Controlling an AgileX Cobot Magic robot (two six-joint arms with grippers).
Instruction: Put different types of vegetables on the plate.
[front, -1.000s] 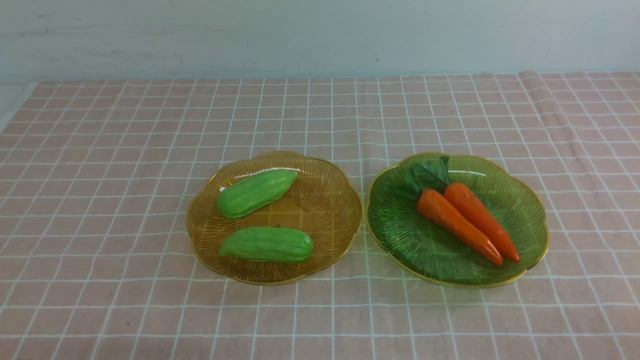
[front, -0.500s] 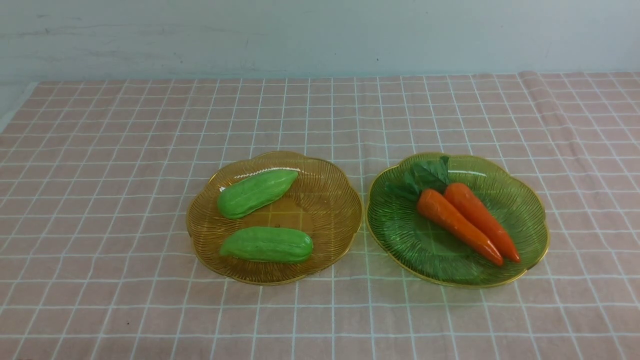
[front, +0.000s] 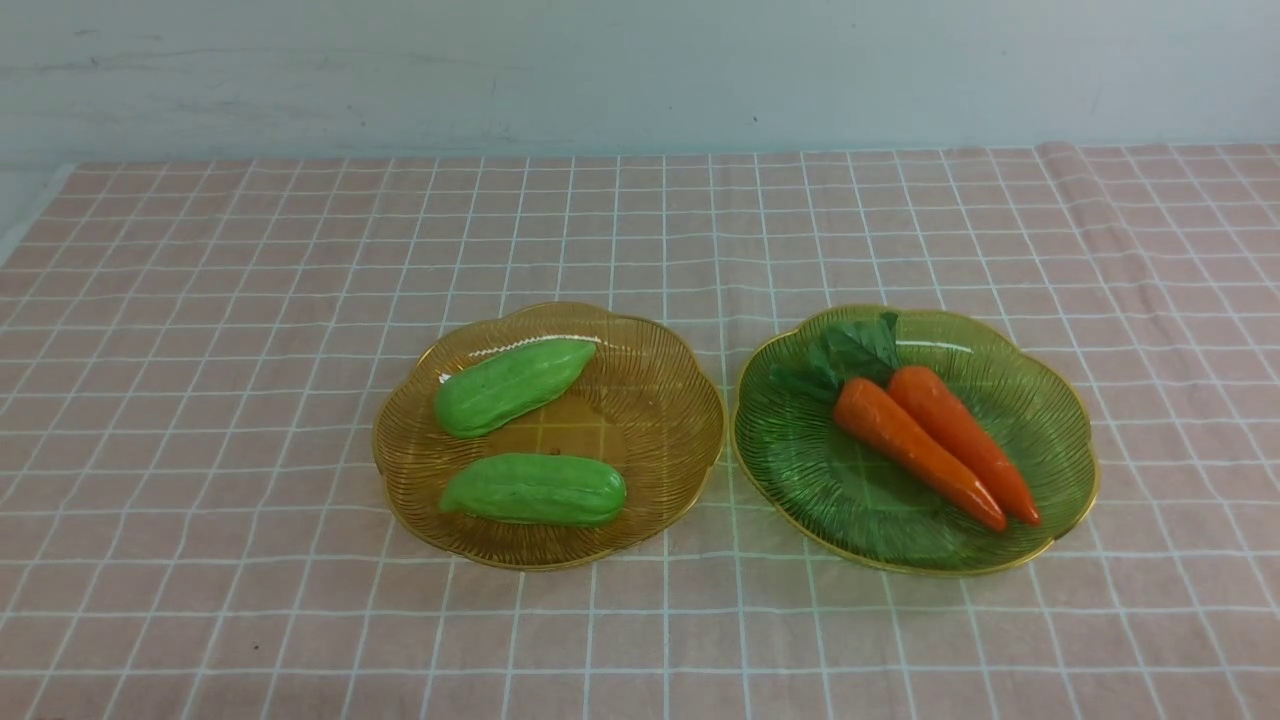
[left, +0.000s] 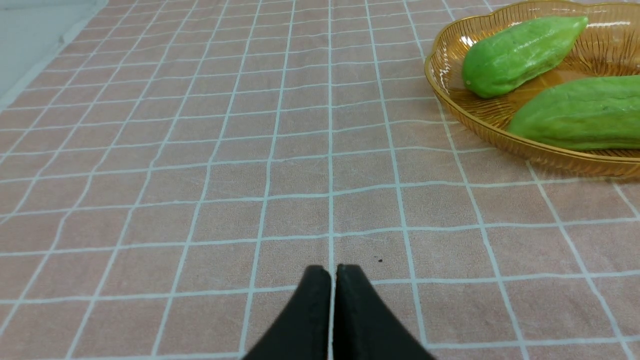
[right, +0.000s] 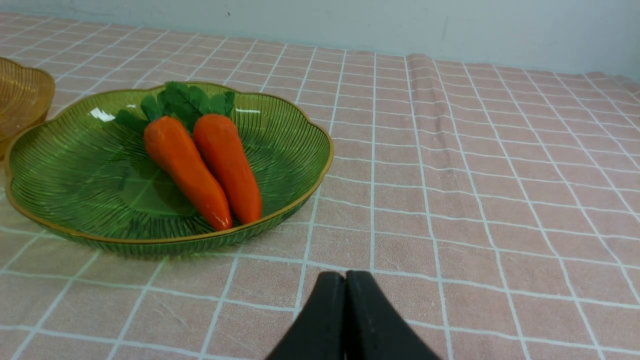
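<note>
Gourds, two light green ridged ones (front: 515, 386) (front: 535, 489), lie in the amber ribbed plate (front: 660, 370) at left; two glossy orange carrots (front: 915, 448) (front: 962, 440) lie side by side in the green ribbed plate (front: 1040, 420) at right. Left gripper (left: 333, 272) and right gripper (right: 345, 279) are closed, empty, over the pink checked tablecloth (front: 200, 350).

Bright, even light; sharp focus, faint shadows.

Cloth (front: 200, 300): we see woven pink fabric, matt, slightly creased.
Amber plate (front: 660, 400): clear ribbed plastic or glass, we cannot tell; glossy.
Green plate (front: 1040, 420): same ribbed clear material, shiny, gold rim.
Gourds (front: 515, 385): we read matt, finely pebbled plastic.
Carrots (front: 915, 450): glossy, smooth; leaves look like cloth.
Left gripper (left: 332, 272): matt black.
</note>
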